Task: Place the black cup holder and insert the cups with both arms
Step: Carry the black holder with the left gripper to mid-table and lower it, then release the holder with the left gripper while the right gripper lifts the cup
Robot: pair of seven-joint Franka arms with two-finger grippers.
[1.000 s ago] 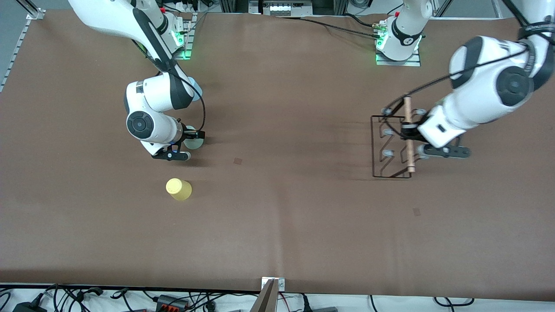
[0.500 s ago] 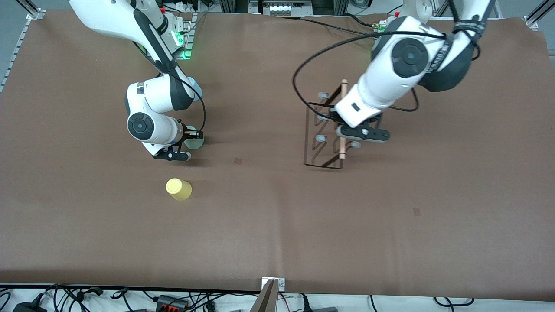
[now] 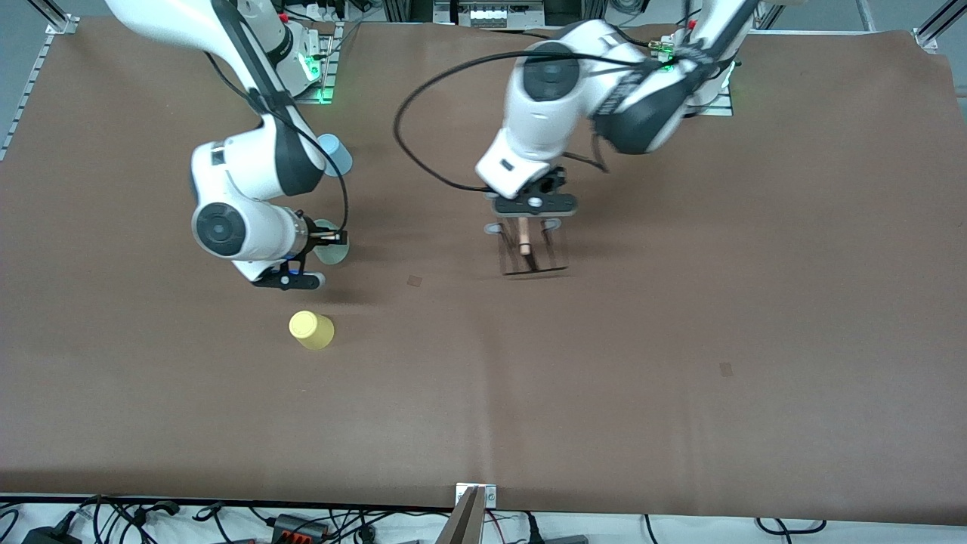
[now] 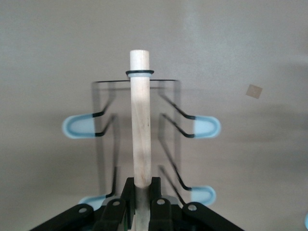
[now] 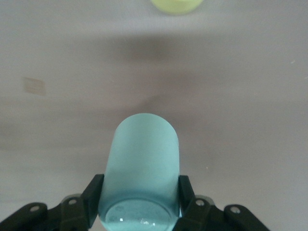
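Front view: left gripper point(image 3: 530, 212) is clamped on the wooden handle point(image 3: 523, 236) of the black cup holder point(image 3: 529, 245), over the middle of the table point(image 3: 680, 378), somewhat toward the robots' edge. Can't tell whether the holder's base is touching the table or just above it. Left wrist view confirms the grip: both fingers point(image 4: 128, 196) are pressed against the rod point(image 4: 140, 120), jaws narrowed to its width. The wire frame point(image 4: 137, 134) hangs below the rod, with pale blue peg tips point(image 4: 206, 126) sticking out on both sides; four are visible there.

Right gripper point(image 3: 326, 240) is toward the right arm's end of the table, closed on the pale mint green cup point(image 3: 332, 247). Right wrist view: cup point(image 5: 142, 168) sits between the two fingers point(image 5: 90, 199), jaws open about the cup's width and pressing on its sides, closed end pointing toward the camera. Can't tell from either view whether the cup is lifted or resting on the surface.

Light blue cup point(image 3: 335, 154) stands on the table beside the right arm's forearm, closer to the robots' edge than the held cup and partly hidden by the arm. Yellow cup point(image 3: 311, 329) stands upside down on the table, nearer the front camera than the right gripper and well apart from the holder; its edge shows in the right wrist view point(image 5: 176, 5). All three cups are at the right arm's end; none is on a peg yet.
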